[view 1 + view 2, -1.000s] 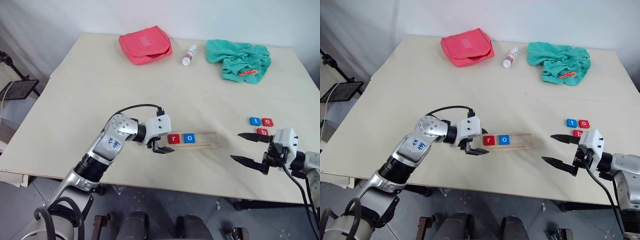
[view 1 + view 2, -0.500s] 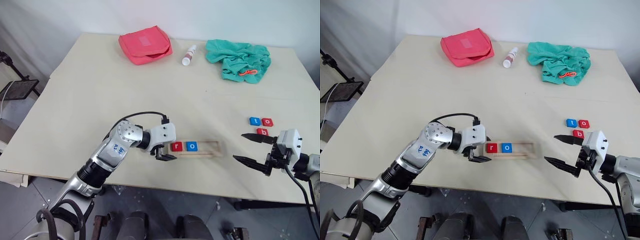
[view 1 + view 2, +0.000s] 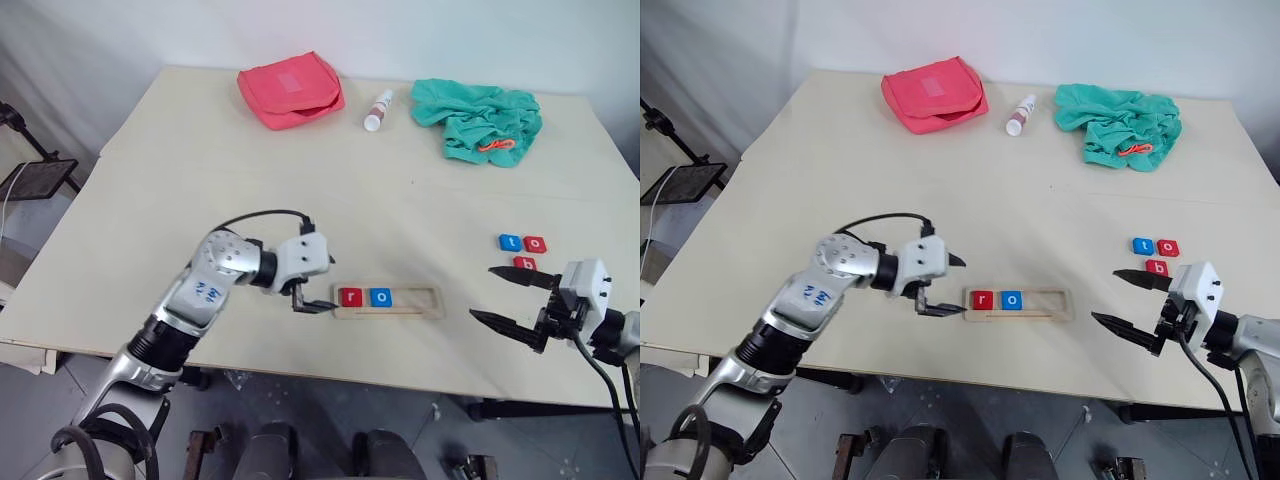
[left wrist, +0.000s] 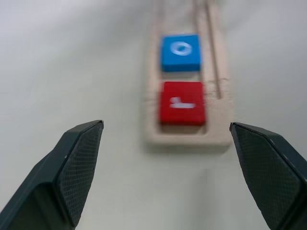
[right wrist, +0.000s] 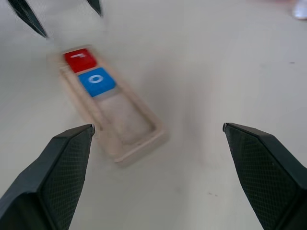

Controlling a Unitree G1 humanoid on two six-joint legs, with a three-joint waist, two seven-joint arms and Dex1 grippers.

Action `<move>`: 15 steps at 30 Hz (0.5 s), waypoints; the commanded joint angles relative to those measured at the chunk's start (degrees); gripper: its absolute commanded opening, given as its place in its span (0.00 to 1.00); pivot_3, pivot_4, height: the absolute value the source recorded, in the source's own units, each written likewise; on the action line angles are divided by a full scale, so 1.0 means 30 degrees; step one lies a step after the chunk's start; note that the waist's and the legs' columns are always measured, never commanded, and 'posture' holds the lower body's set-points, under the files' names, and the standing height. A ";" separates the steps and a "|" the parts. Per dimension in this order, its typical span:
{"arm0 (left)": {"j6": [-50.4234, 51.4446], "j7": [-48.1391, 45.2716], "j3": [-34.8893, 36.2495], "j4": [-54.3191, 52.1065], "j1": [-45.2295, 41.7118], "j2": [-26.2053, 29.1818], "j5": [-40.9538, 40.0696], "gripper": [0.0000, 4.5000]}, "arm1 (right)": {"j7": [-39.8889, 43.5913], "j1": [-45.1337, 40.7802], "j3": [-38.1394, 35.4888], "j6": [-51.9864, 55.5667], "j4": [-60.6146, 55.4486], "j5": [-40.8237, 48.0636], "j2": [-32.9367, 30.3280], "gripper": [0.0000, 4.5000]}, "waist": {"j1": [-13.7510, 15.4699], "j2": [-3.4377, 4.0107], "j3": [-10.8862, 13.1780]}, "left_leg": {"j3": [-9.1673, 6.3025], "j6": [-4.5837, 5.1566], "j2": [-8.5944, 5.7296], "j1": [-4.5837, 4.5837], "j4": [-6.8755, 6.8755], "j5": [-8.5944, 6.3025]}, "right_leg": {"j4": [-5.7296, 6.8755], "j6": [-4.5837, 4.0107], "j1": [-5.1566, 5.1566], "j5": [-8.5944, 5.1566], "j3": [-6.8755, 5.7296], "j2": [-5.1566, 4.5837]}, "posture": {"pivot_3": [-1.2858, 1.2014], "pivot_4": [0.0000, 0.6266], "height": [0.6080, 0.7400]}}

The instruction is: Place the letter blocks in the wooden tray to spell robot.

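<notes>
So far: two of the five letter blocks sit in the wooden tray [image 3: 388, 300].
Left end effector [image 3: 313, 293]: just beside the tray's left end, fingers wide apart, holding nothing.
Tray: it lies flat near the front edge of the desk [image 3: 200, 160].
Done: the red r [image 3: 350, 297] and then the blue o [image 3: 381, 297] fill the tray's left part, side by side.
Left to do: the red b [image 3: 525, 264], the red o [image 3: 536, 244] and the blue t [image 3: 510, 242] wait on the desk, well apart from the tray.
Right end effector [image 3: 507, 300]: near those three blocks, fingers wide apart, empty.
Next, I think: the b goes in.

Red r tile [image 3: 350, 297], blue o tile [image 3: 381, 297]
</notes>
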 commanded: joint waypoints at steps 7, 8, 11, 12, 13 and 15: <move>-0.5695 -0.1214 0.4127 0.2927 0.2422 0.0556 -0.2911 1.00 | -0.8289 0.1184 -0.2459 0.3570 -0.2719 -0.0582 0.2056 1.00 | -0.0024 0.0006 -0.0004 | 0.0005 -0.0001 0.0002 0.0008 -0.0012 0.0000 | 0.0008 0.0000 -0.0004 0.0000 0.0000 -0.0009 | 0.52 0.24 1.00; -0.6284 -0.1596 0.4350 0.3129 0.2898 0.0467 -0.3298 1.00 | -0.9363 0.1236 -0.2622 0.3589 -0.2956 -0.0768 0.2649 1.00 | -0.0031 0.0007 -0.0004 | 0.0001 -0.0001 0.0002 0.0009 -0.0012 0.0000 | 0.0009 0.0000 -0.0004 0.0000 -0.0003 -0.0010 | 0.52 0.24 1.00; -0.7421 -0.2199 0.4671 0.3820 0.3701 0.0348 -0.3785 1.00 | -1.1417 0.1426 -0.2853 0.3868 -0.3499 -0.1296 0.3642 1.00 | -0.0031 0.0014 -0.0008 | 0.0003 -0.0002 0.0002 0.0007 -0.0009 0.0000 | 0.0018 0.0000 -0.0010 0.0000 0.0001 -0.0019 | 0.52 0.24 1.00; -0.8237 -0.2375 0.4806 0.4246 0.3842 0.0180 -0.3912 1.00 | -1.2017 0.1479 -0.2839 0.3955 -0.3612 -0.1547 0.3859 1.00 | -0.0031 0.0020 -0.0012 | 0.0006 -0.0002 0.0002 0.0009 -0.0011 0.0000 | 0.0015 -0.0001 -0.0009 0.0000 0.0003 -0.0019 | 0.52 0.24 1.00; -0.8919 -0.2400 0.4957 0.4817 0.3912 -0.0051 -0.4010 1.00 | -1.2765 0.1560 -0.2814 0.4282 -0.3798 -0.1756 0.4141 1.00 | -0.0028 0.0022 -0.0013 | 0.0010 -0.0002 -0.0001 0.0013 -0.0009 0.0000 | 0.0024 0.0000 -0.0010 0.0000 0.0004 -0.0013 | 0.52 0.24 1.00; -0.9874 -0.2521 0.5073 0.5749 0.3891 -0.0357 -0.4099 1.00 | -1.3318 0.1763 -0.2769 0.5415 -0.4279 -0.1250 0.4436 1.00 | -0.0008 0.0027 -0.0016 | 0.0012 -0.0001 -0.0004 0.0016 -0.0006 0.0000 | 0.0031 0.0000 -0.0007 0.0000 0.0004 -0.0004 | 0.52 0.24 1.00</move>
